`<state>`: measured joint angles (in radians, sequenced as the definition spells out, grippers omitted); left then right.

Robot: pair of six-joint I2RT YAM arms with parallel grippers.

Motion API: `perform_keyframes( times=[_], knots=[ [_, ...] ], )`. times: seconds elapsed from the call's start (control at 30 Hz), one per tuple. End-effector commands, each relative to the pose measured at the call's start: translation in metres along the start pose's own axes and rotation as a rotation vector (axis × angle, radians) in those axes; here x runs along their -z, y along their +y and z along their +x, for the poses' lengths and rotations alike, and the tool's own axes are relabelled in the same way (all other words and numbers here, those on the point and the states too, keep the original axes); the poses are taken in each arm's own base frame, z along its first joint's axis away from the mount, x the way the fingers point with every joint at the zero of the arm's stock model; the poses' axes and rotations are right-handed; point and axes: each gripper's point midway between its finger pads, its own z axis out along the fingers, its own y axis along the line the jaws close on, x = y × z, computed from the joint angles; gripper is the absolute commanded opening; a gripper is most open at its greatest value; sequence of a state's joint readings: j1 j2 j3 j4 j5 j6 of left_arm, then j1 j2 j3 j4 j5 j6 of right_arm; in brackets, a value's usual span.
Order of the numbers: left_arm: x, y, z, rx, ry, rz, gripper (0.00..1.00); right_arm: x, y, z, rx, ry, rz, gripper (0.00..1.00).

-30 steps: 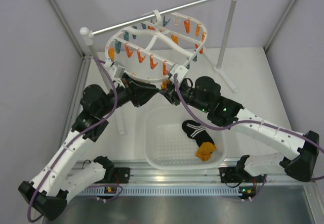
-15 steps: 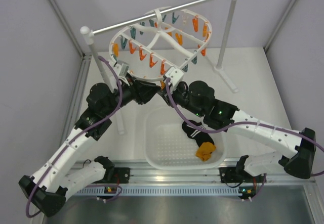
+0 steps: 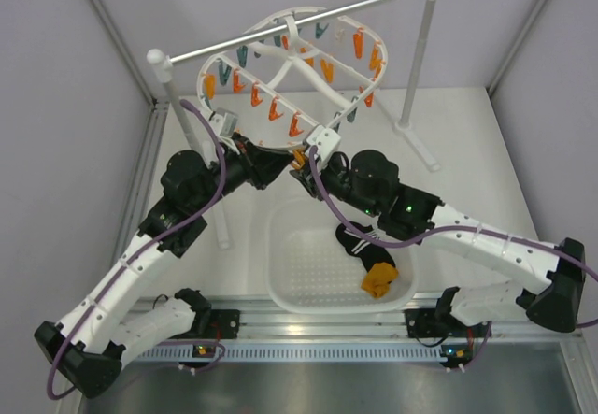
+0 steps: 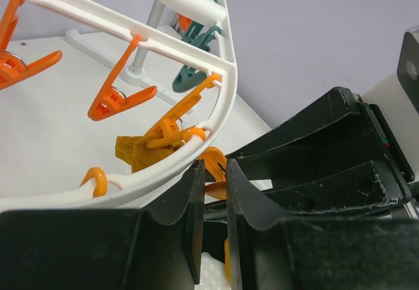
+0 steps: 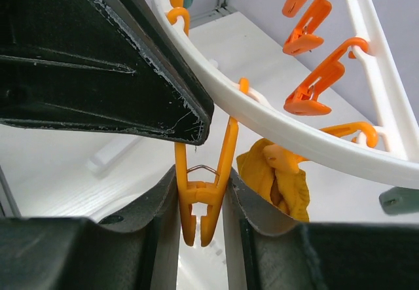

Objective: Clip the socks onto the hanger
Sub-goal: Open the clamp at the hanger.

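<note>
The white oval hanger (image 3: 386,59) hangs from the rod with orange and teal clothespins under it. Both grippers meet below its near rim (image 4: 226,100). My right gripper (image 5: 201,175) is shut on an orange clothespin (image 5: 203,198) that dangles from the rim (image 5: 294,133). My left gripper (image 4: 215,169) has its jaws almost together, with the tips at that same clothespin (image 4: 213,172). One mustard sock (image 5: 275,172) lies below the hanger; it also shows in the left wrist view (image 4: 134,152). A black striped sock (image 3: 360,239) and the mustard sock (image 3: 378,278) lie in the basket.
The white perforated basket (image 3: 280,283) sits between the arm bases. The silver rod (image 3: 308,17) rests on two white posts, one at left (image 3: 187,124) and one at right (image 3: 416,68). Grey walls close in on both sides.
The hanger is in about the same place. Both grippers have moved only a little under the rim. The socks in the basket have not moved.
</note>
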<state>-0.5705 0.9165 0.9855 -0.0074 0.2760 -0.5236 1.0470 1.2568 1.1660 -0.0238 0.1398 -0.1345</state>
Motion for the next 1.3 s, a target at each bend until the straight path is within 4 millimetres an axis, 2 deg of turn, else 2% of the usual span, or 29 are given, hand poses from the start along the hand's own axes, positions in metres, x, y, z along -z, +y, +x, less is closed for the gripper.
perform_keyframes(
  times=[0.0, 0.07, 0.13, 0.27, 0.3, 0.37, 0.43, 0.5, 0.53, 0.57, 0.7, 0.73, 1.2, 1.23, 1.27],
  knots=[
    [-0.002, -0.001, -0.019, -0.020, -0.049, -0.012, 0.10, 0.017, 0.009, -0.036, -0.035, -0.128, -0.101, 0.12],
    [-0.003, -0.001, -0.018, -0.021, -0.044, -0.010, 0.04, 0.017, 0.009, -0.033, -0.045, -0.125, -0.135, 0.11],
    [-0.004, -0.002, -0.017, -0.016, -0.038, -0.005, 0.00, 0.016, 0.006, -0.031, -0.053, -0.120, -0.142, 0.18],
    [-0.004, -0.005, -0.013, -0.011, -0.022, 0.017, 0.00, 0.016, 0.008, -0.028, -0.050, -0.115, -0.172, 0.22],
    [-0.004, -0.005, -0.013, -0.010, -0.019, 0.020, 0.00, 0.015, 0.008, -0.027, -0.050, -0.111, -0.175, 0.26],
    [-0.005, -0.006, -0.013, -0.011, -0.017, 0.023, 0.00, 0.014, 0.010, -0.024, -0.038, -0.103, -0.196, 0.25],
    [-0.004, -0.006, -0.014, -0.015, -0.018, 0.027, 0.00, 0.012, 0.010, -0.022, -0.026, -0.105, -0.197, 0.15],
    [-0.002, -0.003, -0.010, -0.004, -0.005, 0.005, 0.11, 0.010, 0.005, -0.017, -0.010, -0.094, -0.170, 0.02],
    [0.000, -0.002, -0.012, 0.011, -0.011, -0.009, 0.15, 0.008, 0.001, -0.017, -0.006, -0.089, -0.147, 0.00],
    [0.000, -0.001, -0.012, 0.016, -0.008, -0.018, 0.28, 0.006, -0.007, -0.016, -0.008, -0.081, -0.099, 0.00],
    [0.004, 0.004, -0.011, 0.050, 0.004, -0.063, 0.43, 0.000, -0.020, -0.011, -0.024, -0.053, -0.021, 0.00],
    [0.004, 0.002, -0.010, 0.061, 0.002, -0.057, 0.44, -0.001, -0.020, -0.011, -0.028, -0.053, -0.012, 0.00],
    [-0.011, 0.007, 0.000, 0.192, 0.010, -0.054, 0.41, -0.005, -0.001, -0.025, -0.026, -0.087, -0.022, 0.00],
    [-0.012, 0.009, 0.001, 0.194, 0.010, -0.058, 0.41, -0.005, 0.001, -0.026, -0.024, -0.088, -0.021, 0.00],
    [-0.012, 0.008, 0.000, 0.195, 0.007, -0.055, 0.36, -0.005, 0.002, -0.028, -0.021, -0.093, -0.021, 0.00]
  ],
)
